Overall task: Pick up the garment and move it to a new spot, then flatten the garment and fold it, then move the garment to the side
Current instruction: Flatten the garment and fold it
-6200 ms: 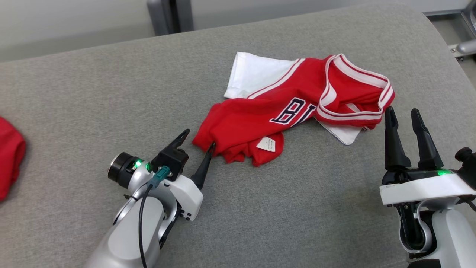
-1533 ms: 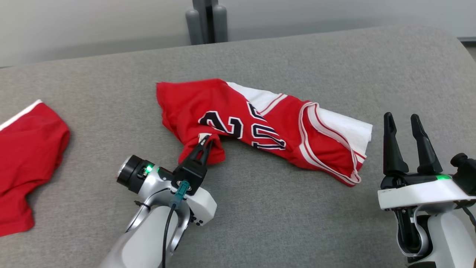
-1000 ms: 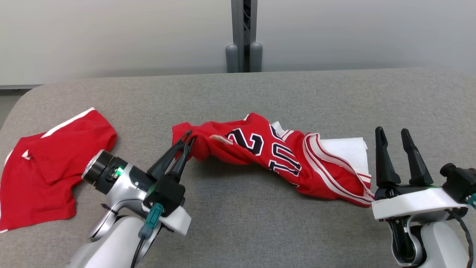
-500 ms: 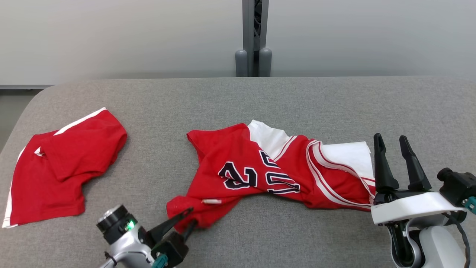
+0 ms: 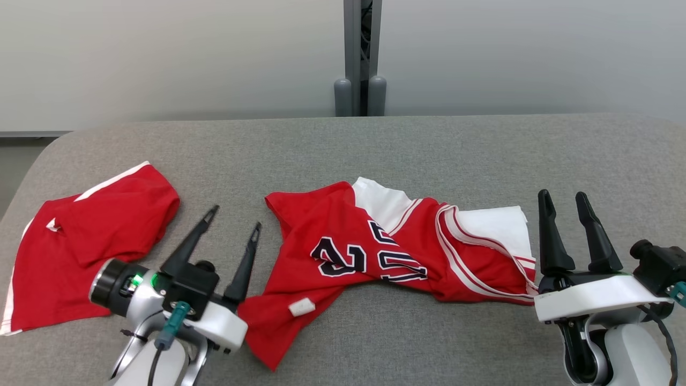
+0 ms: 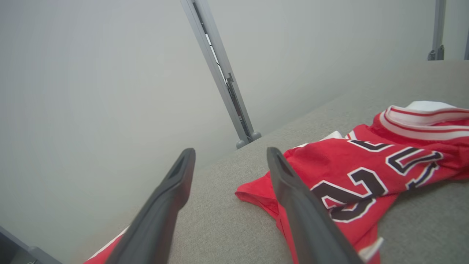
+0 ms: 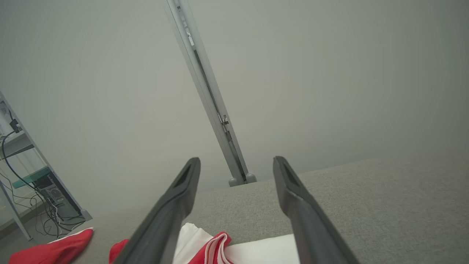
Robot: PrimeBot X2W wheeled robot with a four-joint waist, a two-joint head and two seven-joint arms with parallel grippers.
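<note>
The garment (image 5: 375,252) is a red and white jersey with dark numbers. It lies crumpled and stretched sideways across the middle of the grey padded table (image 5: 375,145). My left gripper (image 5: 236,216) stands open just left of its lower left hem, with nothing between the fingers. In the left wrist view, the left gripper (image 6: 231,151) points past the garment (image 6: 351,172), which lies to the right of its fingers. At the jersey's right end my right gripper (image 5: 562,194) is open and empty. In the right wrist view, the right gripper (image 7: 237,160) has the garment (image 7: 216,245) below its fingers.
A second red garment with white trim (image 5: 86,252) lies at the table's left end and appears as a red patch (image 7: 55,251) in the right wrist view. A grey post (image 5: 359,53) stands behind the table's far edge. A shelf with cables (image 7: 22,176) stands off to the left.
My left gripper has lifted and moved away from the jersey's hem, and it now stands just left of it. The jersey's lower left corner lies flat on the table. The right gripper stays open.
</note>
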